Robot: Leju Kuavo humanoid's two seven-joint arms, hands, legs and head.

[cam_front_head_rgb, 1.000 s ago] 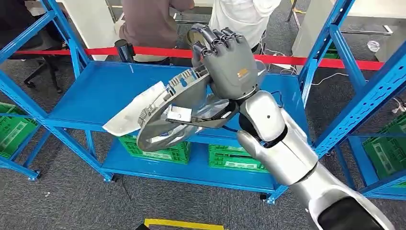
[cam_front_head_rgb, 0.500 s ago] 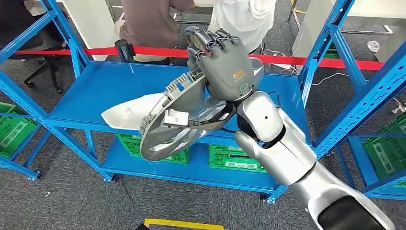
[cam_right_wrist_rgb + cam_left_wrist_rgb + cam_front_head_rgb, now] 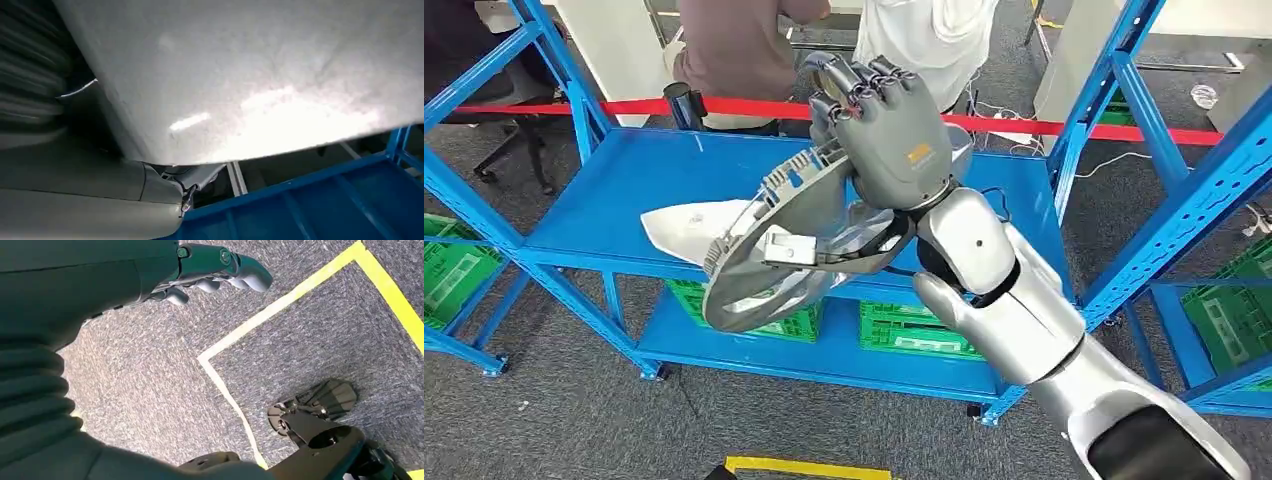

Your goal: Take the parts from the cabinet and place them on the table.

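A: Head view first, from near to far. How far is the task, do you think?

B: Nearest is the right arm, which comes from the low right corner. The right hand (image 3: 889, 125) has its fingers curled over the top edge of a round metal part (image 3: 789, 240) and grips it. The part is tilted and is in the air, in front of the blue cabinet (image 3: 654, 180), above its upper shelf edge.

A: So the picking is done?

B: I judge yes for this part: it does not rest on the shelf. But the placing is not done. I see no table here, so the carrying and the putting down are left.

A: And the left hand?

B: The left hand (image 3: 210, 267) hangs over the grey carpet. Its fingers are apart, a little bent, and it holds nothing.

A: What is farther?

B: A white sheet (image 3: 689, 232) is in the air with the part, just behind it. Below are green crates (image 3: 919, 335). Beyond the cabinet is a red barrier tape (image 3: 724, 107), and two people (image 3: 729, 50) stand behind it.
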